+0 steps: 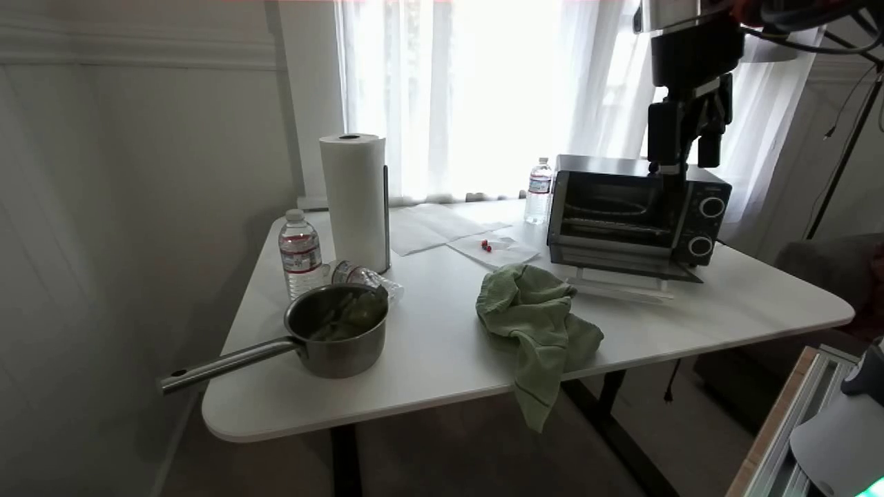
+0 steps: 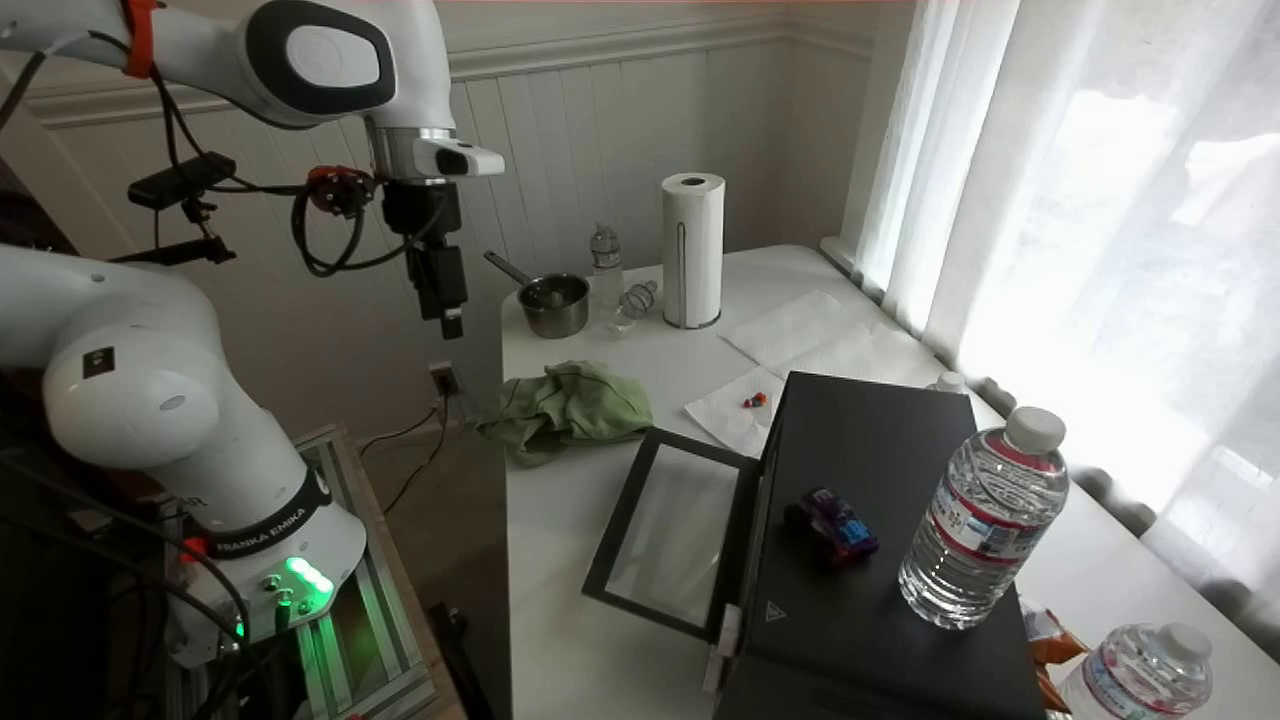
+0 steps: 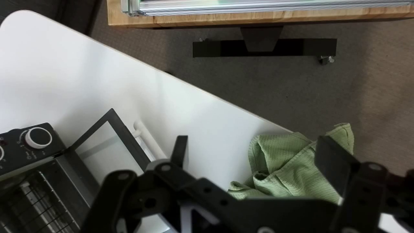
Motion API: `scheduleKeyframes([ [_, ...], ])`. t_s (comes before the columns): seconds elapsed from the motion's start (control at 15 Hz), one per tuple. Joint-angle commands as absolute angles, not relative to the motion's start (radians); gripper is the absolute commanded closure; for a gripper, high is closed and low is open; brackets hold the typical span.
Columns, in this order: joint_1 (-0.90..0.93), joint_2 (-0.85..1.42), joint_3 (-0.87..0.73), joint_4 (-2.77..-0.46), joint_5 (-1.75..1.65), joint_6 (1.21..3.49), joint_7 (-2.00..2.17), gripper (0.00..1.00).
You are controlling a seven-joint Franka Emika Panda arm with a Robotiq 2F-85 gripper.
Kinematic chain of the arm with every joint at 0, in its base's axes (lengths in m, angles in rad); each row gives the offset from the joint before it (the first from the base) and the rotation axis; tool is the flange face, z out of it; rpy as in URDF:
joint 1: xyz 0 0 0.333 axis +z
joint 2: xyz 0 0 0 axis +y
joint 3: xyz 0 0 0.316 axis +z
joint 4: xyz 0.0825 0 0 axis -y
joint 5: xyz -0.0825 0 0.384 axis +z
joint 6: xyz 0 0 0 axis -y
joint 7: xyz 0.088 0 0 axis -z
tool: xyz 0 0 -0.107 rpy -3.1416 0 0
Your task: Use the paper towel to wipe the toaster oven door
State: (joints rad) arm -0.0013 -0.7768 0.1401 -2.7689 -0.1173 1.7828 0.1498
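Note:
The white paper towel roll [image 1: 353, 200] stands upright on its holder at the back of the table, also in an exterior view [image 2: 693, 250]. Loose paper towel sheets [image 1: 431, 229] lie flat beside it; a sheet [image 2: 728, 408] bears small red bits. The black toaster oven [image 2: 870, 430] has its glass door [image 2: 675, 535] lowered open; the door [image 3: 106, 149] also shows at lower left in the wrist view. A crumpled green cloth [image 1: 528, 310] hangs over the table's front edge. My gripper [image 3: 254, 142] is open and empty, above and apart from the cloth [image 3: 288, 161].
A steel pot [image 1: 343, 355] with green contents has its handle past the table edge. A bottle [image 1: 301, 252] stands near it and another [image 1: 359, 276] lies down. A toy car [image 2: 835, 520] and a bottle [image 2: 985, 525] stand on the oven. Another bottle [image 1: 539, 190] stands beside it.

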Motion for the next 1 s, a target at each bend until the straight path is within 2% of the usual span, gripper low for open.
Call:
scheduleKeyframes([
  [0.0, 0.002, -0.699, 0.124, -2.719, -0.131, 1.876, 0.157, 0.0],
  [0.4, -0.01, -0.381, 0.108, -2.472, -0.138, 2.122, 0.124, 0.0],
  [0.93, -0.019, 0.029, 0.009, -2.076, -0.096, 2.268, 0.02, 0.0],
])
